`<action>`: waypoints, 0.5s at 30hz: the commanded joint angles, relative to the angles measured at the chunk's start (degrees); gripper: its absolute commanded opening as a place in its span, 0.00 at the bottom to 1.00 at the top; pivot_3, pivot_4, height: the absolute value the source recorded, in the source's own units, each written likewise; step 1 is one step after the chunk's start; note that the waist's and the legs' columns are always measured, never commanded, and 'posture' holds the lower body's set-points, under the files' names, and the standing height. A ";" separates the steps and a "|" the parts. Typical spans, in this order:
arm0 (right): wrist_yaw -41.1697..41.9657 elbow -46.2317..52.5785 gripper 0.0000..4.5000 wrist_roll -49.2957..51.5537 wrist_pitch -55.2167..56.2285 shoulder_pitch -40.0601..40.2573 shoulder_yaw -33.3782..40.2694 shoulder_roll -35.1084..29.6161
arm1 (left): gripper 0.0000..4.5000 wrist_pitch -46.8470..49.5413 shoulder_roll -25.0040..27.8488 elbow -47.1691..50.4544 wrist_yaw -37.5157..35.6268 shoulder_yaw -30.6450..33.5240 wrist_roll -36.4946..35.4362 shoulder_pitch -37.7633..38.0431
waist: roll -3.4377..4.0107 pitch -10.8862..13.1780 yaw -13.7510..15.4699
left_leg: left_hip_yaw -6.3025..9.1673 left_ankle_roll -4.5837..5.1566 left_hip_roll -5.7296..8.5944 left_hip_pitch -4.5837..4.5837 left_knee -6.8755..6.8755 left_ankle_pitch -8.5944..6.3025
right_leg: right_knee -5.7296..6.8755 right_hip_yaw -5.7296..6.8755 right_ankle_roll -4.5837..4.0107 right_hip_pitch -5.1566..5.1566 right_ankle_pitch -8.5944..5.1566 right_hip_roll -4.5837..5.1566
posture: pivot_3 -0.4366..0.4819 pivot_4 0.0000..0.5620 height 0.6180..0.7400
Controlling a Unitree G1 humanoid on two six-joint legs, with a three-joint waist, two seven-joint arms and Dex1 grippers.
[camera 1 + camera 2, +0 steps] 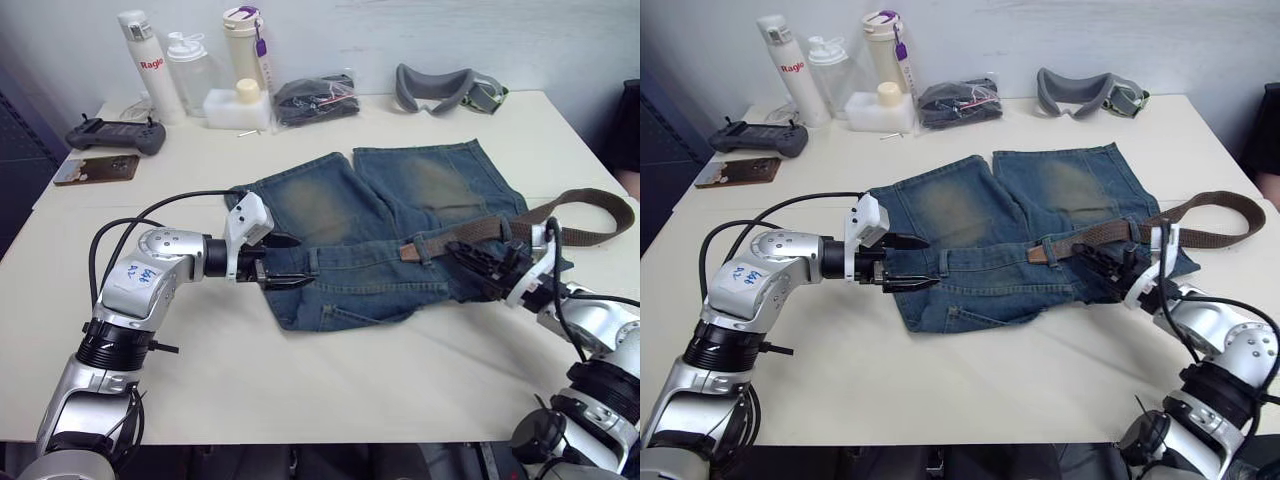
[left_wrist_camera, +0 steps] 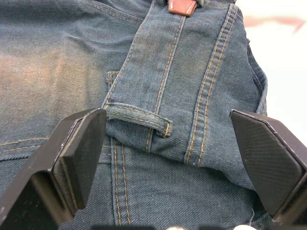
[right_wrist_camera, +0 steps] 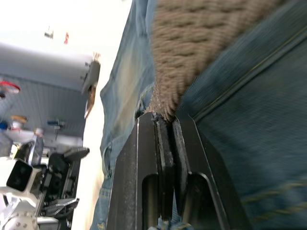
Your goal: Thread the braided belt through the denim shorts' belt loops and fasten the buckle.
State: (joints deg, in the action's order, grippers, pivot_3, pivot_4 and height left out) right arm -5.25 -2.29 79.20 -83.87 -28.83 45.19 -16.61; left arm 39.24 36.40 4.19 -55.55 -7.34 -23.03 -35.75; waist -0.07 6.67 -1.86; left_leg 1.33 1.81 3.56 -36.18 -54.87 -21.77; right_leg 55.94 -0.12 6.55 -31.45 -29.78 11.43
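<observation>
The denim shorts (image 1: 380,215) lie flat in the middle of the table, waistband towards me. The braided belt (image 1: 590,215) loops on the table at the right and runs left along the waistband to its reddish leather tip (image 1: 408,252). My right gripper (image 1: 482,262) is shut on the braided belt (image 3: 192,43) at the waistband's right part. My left gripper (image 1: 296,262) stands open at the waistband's left end, its fingers (image 2: 81,153) on either side of a belt loop (image 2: 139,119), with the leather tip (image 2: 181,5) just beyond. The buckle is hidden.
Along the back edge stand three bottles (image 1: 190,70), a white box (image 1: 237,108), a black bundle (image 1: 315,98) and grey goggles (image 1: 445,88). A game controller (image 1: 115,135) and a phone (image 1: 95,168) lie at the back left.
</observation>
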 commanded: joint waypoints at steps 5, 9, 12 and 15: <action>-15.37 8.83 0.01 13.94 8.11 5.17 -12.33 9.48 | 1.00 -1.30 -1.84 1.77 0.13 -0.92 0.46 -2.00 | 0.00 -0.01 -0.44 | 0.01 -0.05 -0.09 0.01 0.01 0.02 | 0.09 0.01 0.00 -0.07 0.00 -0.05 | 0.48 0.27 0.07; -18.51 10.73 0.22 19.83 14.76 8.57 -14.98 6.84 | 1.00 -6.16 -5.86 0.21 1.38 -4.19 3.94 -3.64 | -0.05 -0.03 -0.27 | 0.00 -0.06 -0.04 0.00 -0.01 0.01 | 0.06 0.00 -0.01 -0.06 0.00 -0.06 | 0.48 0.27 0.07; -20.29 12.03 0.54 22.09 18.33 9.99 -15.76 1.71 | 1.00 -14.96 -8.70 -3.17 3.17 -6.92 9.38 -4.50 | -0.05 -0.03 0.10 | -0.03 -0.02 -0.02 -0.04 -0.12 -0.01 | 0.07 -0.01 0.00 -0.03 0.00 -0.04 | 0.48 0.27 0.07; -21.21 13.34 0.75 27.38 22.02 11.90 -15.92 -3.60 | 1.00 -24.34 -11.37 -7.08 5.31 -9.38 14.93 -5.15 | -0.05 -0.03 0.40 | -0.04 0.03 -0.02 -0.13 -0.19 -0.04 | 0.03 0.00 -0.01 -0.04 -0.01 -0.02 | 0.48 0.27 0.07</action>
State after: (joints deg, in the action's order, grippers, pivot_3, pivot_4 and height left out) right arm -25.78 8.99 102.94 -64.14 -17.74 29.12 -18.64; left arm 20.47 25.49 -2.08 -51.51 -15.92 -10.95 -39.70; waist -0.13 6.64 -1.46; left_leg 1.29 1.86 3.53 -36.37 -55.11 -21.82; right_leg 55.97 -0.11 6.54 -31.49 -29.78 11.42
